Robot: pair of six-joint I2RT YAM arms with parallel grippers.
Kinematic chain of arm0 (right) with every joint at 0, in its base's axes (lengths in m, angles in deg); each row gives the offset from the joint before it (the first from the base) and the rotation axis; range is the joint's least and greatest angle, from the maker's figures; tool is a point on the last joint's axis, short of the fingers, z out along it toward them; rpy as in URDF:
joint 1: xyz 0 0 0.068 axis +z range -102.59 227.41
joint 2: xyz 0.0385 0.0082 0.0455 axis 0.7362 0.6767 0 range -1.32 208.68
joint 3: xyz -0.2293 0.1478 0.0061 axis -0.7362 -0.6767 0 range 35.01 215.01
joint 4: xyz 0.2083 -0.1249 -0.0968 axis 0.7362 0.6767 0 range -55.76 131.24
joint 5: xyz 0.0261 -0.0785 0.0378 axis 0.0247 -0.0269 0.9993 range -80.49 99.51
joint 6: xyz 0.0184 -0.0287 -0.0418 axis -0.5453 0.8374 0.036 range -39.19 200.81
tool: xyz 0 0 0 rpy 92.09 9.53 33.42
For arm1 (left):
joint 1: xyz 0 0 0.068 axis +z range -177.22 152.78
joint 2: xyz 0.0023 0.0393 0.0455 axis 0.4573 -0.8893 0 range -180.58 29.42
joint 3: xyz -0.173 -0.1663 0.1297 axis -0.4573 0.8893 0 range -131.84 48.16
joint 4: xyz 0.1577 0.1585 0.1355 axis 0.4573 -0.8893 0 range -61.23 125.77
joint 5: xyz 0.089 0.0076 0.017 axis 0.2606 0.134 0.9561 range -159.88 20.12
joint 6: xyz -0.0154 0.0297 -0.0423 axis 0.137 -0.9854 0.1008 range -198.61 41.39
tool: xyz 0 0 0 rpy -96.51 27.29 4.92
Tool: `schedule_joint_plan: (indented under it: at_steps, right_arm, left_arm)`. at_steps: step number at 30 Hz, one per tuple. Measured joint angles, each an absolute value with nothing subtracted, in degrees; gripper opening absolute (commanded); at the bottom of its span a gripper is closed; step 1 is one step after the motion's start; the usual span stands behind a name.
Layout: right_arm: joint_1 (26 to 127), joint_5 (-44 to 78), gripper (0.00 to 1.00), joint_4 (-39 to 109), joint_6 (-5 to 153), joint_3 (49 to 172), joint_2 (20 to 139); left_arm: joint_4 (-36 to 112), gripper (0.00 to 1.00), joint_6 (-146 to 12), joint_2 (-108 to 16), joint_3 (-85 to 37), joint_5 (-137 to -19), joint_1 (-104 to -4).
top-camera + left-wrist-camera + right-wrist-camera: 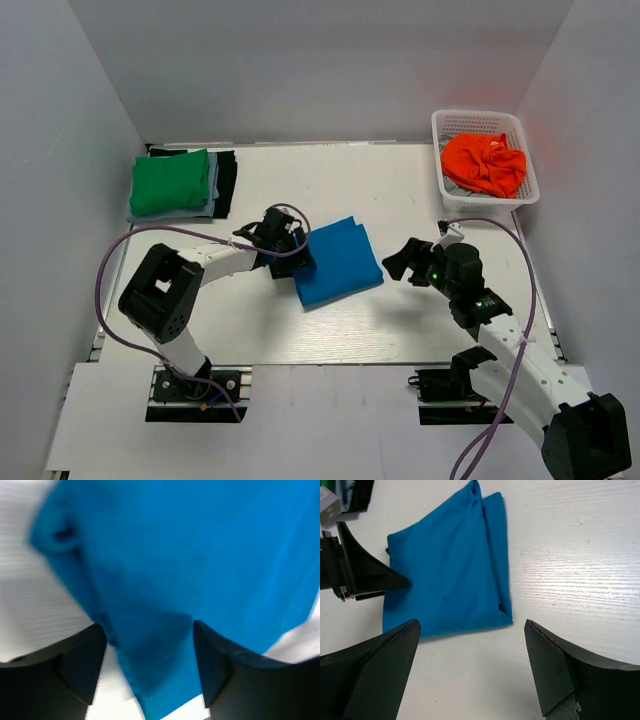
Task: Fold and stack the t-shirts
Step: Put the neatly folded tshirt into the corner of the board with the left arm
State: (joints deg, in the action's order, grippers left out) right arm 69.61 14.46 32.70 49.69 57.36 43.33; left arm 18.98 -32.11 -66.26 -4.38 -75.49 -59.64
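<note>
The bright blue t-shirt [338,262] lies folded into a rough rectangle at the table's middle; it also shows in the left wrist view [190,555] and the right wrist view [445,570]. My left gripper [298,258] is at the shirt's left edge, its jaws apart with blue cloth between them [145,630]. My right gripper [405,262] is open and empty just right of the shirt, above bare table [472,627]. A green t-shirt [170,182] tops a folded stack of darker ones [226,180] at the back left. An orange t-shirt [485,163] lies crumpled in the basket.
The white mesh basket [437,150] stands at the back right corner. White walls close in the table on the left, back and right. One finger of the left gripper [370,572] shows in the right wrist view, its tip resting on the shirt's left edge.
</note>
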Motion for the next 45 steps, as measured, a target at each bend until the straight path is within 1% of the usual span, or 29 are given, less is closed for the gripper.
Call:
schedule_joint_plan:
  at_steps: [1, 2, 4, 5, 7, 8, 11, 14, 18, 22, 28, 34, 40, 45]
  right_arm:
    - [69.61, 14.33, 0.90, 32.87, 49.67, 57.10, 43.57]
    - [69.61, 14.31, 0.90, 32.85, 49.63, 56.55, 43.76]
    - [69.61, 14.24, 0.90, 33.09, 49.43, 55.13, 43.96]
    - [69.61, 14.15, 0.90, 33.35, 49.32, 54.39, 44.03]
    - [69.61, 14.09, 0.90, 34.12, 49.21, 53.65, 44.07]
    - [69.61, 13.94, 0.90, 34.34, 49.21, 53.52, 44.05]
    - [69.61, 13.08, 0.90, 34.40, 49.32, 53.52, 43.83]
    - [69.61, 11.44, 0.90, 34.45, 49.58, 53.52, 43.44]
    - [69.61, 9.02, 0.90, 34.58, 49.74, 53.54, 43.39]
    - [69.61, 7.55, 0.90, 34.58, 49.80, 53.52, 43.72]
    - [69.61, 6.81, 0.90, 34.64, 49.89, 53.54, 45.75]
    - [69.61, 6.85, 0.90, 34.67, 49.93, 54.08, 48.77]
    - [69.61, 7.38, 0.90, 34.71, 49.76, 56.44, 51.61]
    - [69.61, 8.34, 0.90, 34.60, 49.41, 57.30, 53.64]
  left_arm:
    - [20.18, 0.70, -31.74, -66.72, -4.22, -75.36, -60.21]
    - [21.36, 0.60, -31.41, -67.35, -4.22, -75.45, -60.80]
    - [23.24, 0.48, -30.47, -68.84, -4.44, -75.58, -61.74]
    - [23.87, 0.35, -30.14, -69.71, -4.90, -75.69, -62.00]
    - [24.57, 0.17, -29.31, -72.14, -6.39, -76.06, -62.48]
    - [24.81, 0.00, -28.99, -73.38, -7.68, -76.50, -62.57]
    - [21.95, 0.00, -28.99, -76.55, -12.88, -75.34, -62.94]
    - [16.55, 0.00, -30.52, -79.46, -19.28, -70.77, -63.71]
    - [9.99, 0.00, -36.33, -80.99, -25.03, -61.70, -63.31]
    - [5.82, 0.00, -45.44, -80.03, -27.37, -52.04, -62.33]
    - [5.99, 0.00, -63.54, -74.74, -29.12, -39.62, -61.83]
    - [11.96, 0.00, -78.49, -69.69, -28.44, -28.83, -61.02]
    - [18.08, 0.00, -88.35, -65.36, -26.56, -27.10, -55.38]
    - [19.43, 0.00, -94.36, -65.67, -29.42, -28.78, -49.74]
